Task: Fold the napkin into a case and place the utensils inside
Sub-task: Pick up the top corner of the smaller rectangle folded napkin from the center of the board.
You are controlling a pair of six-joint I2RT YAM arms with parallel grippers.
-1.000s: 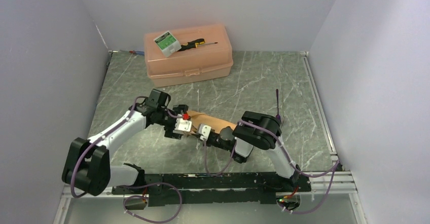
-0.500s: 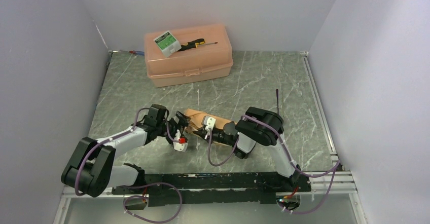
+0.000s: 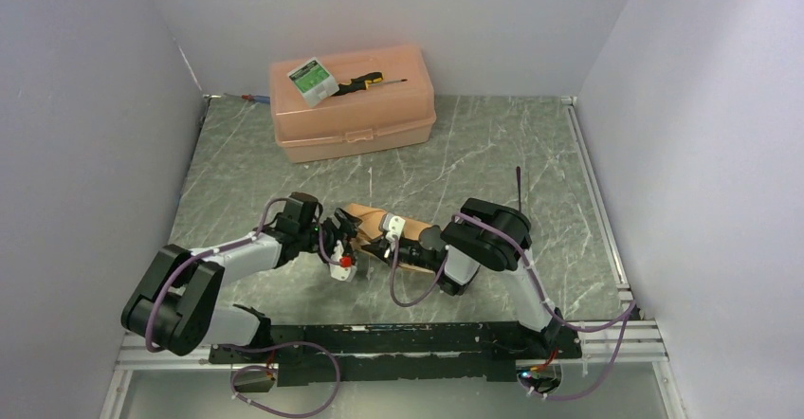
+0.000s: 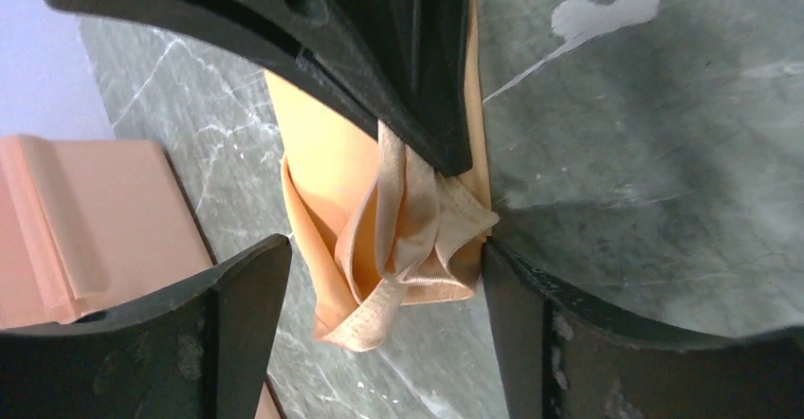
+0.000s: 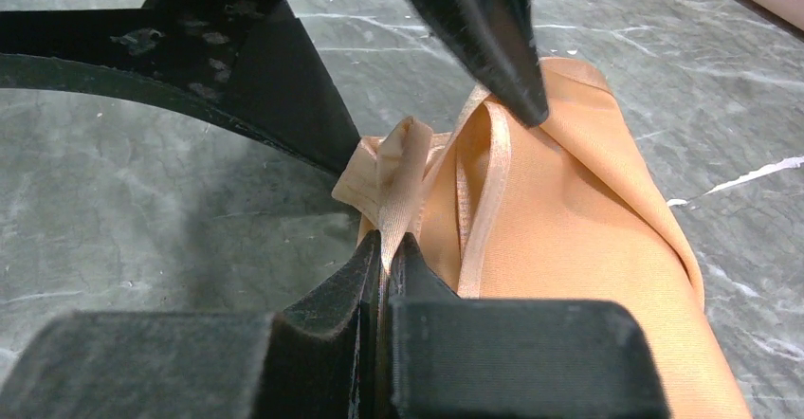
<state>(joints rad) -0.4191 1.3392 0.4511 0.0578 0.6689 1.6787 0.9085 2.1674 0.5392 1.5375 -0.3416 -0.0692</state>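
Napkin (image 3: 366, 218) at frame centre, folded narrow on tabletop (image 3: 474, 144), end bunched; fold clamped by right fingers (image 5: 327, 300), left fingers (image 4: 242, 291) spread around it. Folding judged unfinished; utensil (image 3: 519, 187) seen centre right, not yet inserted

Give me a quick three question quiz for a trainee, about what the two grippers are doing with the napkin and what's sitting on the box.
1. True or false: the right gripper is shut on a fold of the napkin.
2. Which tool lies on top of the plastic box? A. screwdriver; B. hammer; C. scissors.
3. Fill in: the left gripper has its jaws ____, one on each side of the napkin's bunched end.
Key: 1 true; 2 A; 3 open.
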